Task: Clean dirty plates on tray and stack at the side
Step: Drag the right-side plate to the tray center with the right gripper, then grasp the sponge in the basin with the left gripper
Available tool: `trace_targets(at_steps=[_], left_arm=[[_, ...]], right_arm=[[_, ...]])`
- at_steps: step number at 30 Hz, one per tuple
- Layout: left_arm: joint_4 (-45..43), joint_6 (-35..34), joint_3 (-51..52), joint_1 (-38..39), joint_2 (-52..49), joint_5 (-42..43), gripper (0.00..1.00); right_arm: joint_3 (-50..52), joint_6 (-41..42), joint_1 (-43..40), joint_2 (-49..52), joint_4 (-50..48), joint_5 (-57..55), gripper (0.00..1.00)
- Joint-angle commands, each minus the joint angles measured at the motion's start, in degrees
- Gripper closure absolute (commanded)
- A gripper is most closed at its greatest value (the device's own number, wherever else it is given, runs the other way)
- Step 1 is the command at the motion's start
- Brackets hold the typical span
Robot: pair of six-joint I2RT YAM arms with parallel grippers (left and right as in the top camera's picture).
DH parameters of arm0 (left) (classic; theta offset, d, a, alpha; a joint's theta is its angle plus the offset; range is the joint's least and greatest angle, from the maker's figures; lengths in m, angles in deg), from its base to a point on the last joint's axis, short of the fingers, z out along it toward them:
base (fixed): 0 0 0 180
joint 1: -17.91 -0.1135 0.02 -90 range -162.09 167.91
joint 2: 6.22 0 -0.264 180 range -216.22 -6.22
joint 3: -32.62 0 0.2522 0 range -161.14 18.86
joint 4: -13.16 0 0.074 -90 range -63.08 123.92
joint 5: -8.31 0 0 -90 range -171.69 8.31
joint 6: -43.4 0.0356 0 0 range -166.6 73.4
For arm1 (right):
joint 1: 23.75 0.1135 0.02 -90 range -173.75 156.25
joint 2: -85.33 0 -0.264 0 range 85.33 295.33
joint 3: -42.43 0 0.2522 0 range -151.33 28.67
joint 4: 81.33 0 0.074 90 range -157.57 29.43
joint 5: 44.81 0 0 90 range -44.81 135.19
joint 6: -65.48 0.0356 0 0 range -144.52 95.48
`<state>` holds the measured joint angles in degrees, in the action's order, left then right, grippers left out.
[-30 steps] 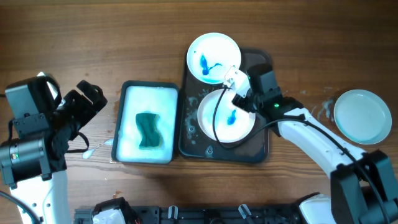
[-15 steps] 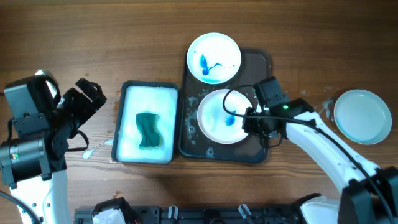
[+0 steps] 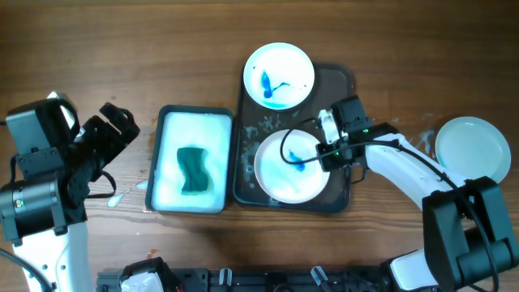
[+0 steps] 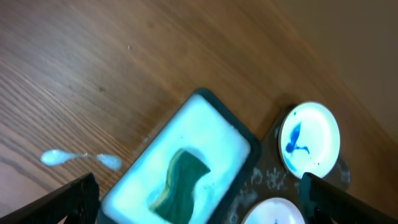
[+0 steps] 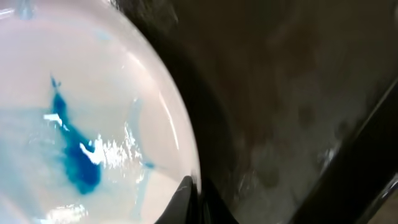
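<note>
Two dirty white plates smeared with blue lie on the dark tray [image 3: 340, 81]: the far plate [image 3: 279, 75] overhangs the tray's back left corner, and the near plate [image 3: 284, 174] sits in the middle. My right gripper [image 3: 326, 148] is shut on the near plate's right rim. In the right wrist view the fingertips [image 5: 196, 193] pinch that rim, with the plate [image 5: 74, 124] to the left and the wet tray [image 5: 292, 93] to the right. My left gripper [image 3: 117, 126] hangs open over the table at the left, holding nothing. Its wrist view shows the green sponge [image 4: 180, 186].
A clean white plate [image 3: 473, 152] sits on the table at the right. A white foam-filled tub [image 3: 170, 122] holding the green sponge [image 3: 193, 169] stands left of the tray. Foam drips [image 3: 122, 195] lie on the wood near the left arm.
My right gripper came down from between the plates to the near plate's right rim and shut on it. That plate shifted slightly toward the front. The left arm stayed still.
</note>
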<state>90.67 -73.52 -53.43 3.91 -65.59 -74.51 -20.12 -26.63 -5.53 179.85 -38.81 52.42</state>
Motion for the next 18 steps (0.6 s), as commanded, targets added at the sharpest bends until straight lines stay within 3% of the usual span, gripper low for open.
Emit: trace_targets(at_steps=[1, 4, 7, 9, 11, 12, 14, 15, 16, 18], left_arm=[[3.8, 1.4, -0.4, 1.8, -2.5, 3.9, 0.00], [8.1, 3.0, 1.2, 7.8, -9.2, 3.7, 0.00], [7.3, 3.4, 4.9, 12.9, -17.4, 3.7, 0.10], [4.2, 3.3, 7.8, 15.1, -23.9, 2.7, 0.21], [0.6, 2.5, 10.1, 16.2, -30.2, 2.0, 0.26], [-2.3, 2.2, 11.3, 16.8, -34.2, 2.4, 0.34], [-6.3, 2.2, 12.1, 18.2, -39.8, 2.3, 0.43], [-7.8, 2.2, 12.1, 18.8, -41.7, 2.3, 0.49], [-9.7, 2.2, 12.1, 19.6, -44.1, 2.2, 0.61], [-11.5, 1.7, 12.1, 19.9, -46.2, 1.7, 0.62]], right_arm=[[-0.3, 0.4, -0.1, 0.4, -3.5, -5.3, 0.96], [-0.3, 10.9, -0.1, 0.4, -5.6, -5.3, 0.96], [-0.3, 16.9, -0.1, 0.4, -5.0, -5.3, 0.94], [-0.3, 17.3, -0.1, 0.4, -4.0, -5.2, 0.71], [-0.3, 17.3, -0.1, 0.3, -1.9, -5.2, 0.72], [-0.5, 17.3, -0.1, -0.1, 0.3, -5.3, 0.80], [-1.0, 17.6, -0.1, -1.5, 4.4, -5.0, 0.80], [-1.0, 17.7, -0.1, -2.1, 5.5, -4.8, 0.81], [-1.0, 17.7, -0.1, -3.3, 7.2, -4.3, 0.83], [-1.0, 17.8, -0.1, -5.2, 9.8, -2.3, 0.82]])
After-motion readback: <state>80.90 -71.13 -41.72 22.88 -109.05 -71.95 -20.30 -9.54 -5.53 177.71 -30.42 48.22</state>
